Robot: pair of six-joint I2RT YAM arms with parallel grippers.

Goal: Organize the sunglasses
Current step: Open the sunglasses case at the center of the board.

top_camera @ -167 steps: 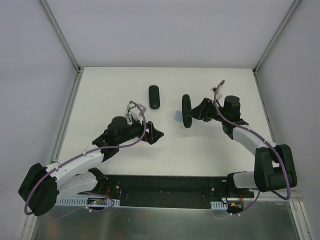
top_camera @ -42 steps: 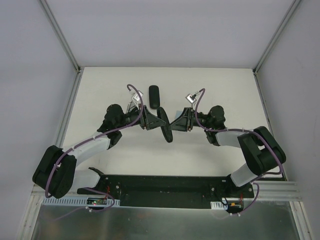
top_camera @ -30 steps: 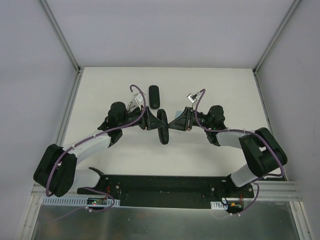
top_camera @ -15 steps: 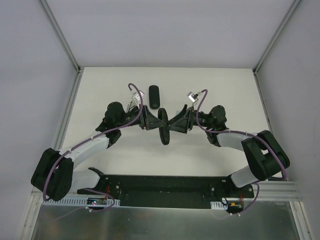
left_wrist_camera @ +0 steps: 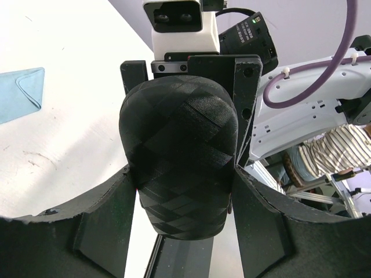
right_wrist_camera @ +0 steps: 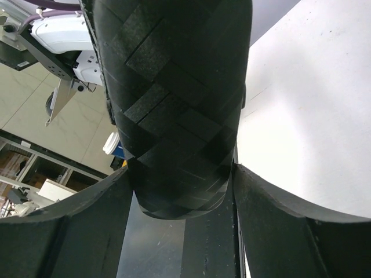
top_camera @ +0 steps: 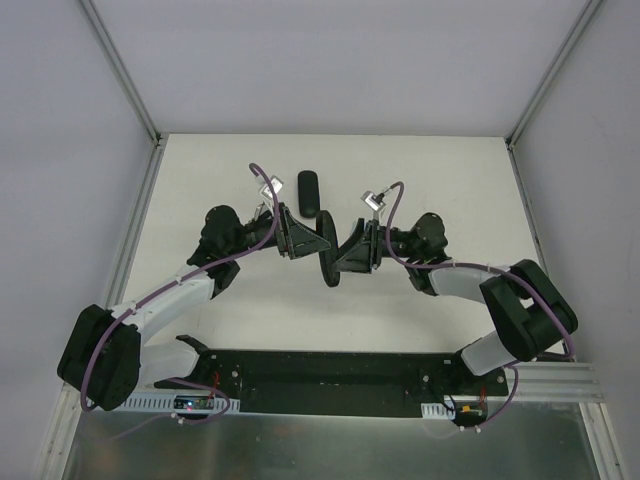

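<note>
No sunglasses show in any view. A black woven oval case (top_camera: 328,256) is held well above the table centre between both grippers. My left gripper (top_camera: 316,243) is shut on its far end from the left. My right gripper (top_camera: 344,258) is shut on it from the right. In the left wrist view the case (left_wrist_camera: 179,156) fills the gap between my fingers (left_wrist_camera: 104,231), and my left gripper (left_wrist_camera: 181,179) clamps it. In the right wrist view my right gripper (right_wrist_camera: 181,179) clamps the same case (right_wrist_camera: 177,110). I cannot tell what the case holds.
A second black oval case (top_camera: 309,192) lies shut on the table behind the grippers. A light-blue cloth (left_wrist_camera: 20,92) lies on the white table (top_camera: 450,190), seen in the left wrist view only. The black base rail (top_camera: 330,375) runs along the near edge.
My right gripper carried the case from the right to the table centre. My left gripper came in and shut on it. In the last half second both wrists shifted slightly.
</note>
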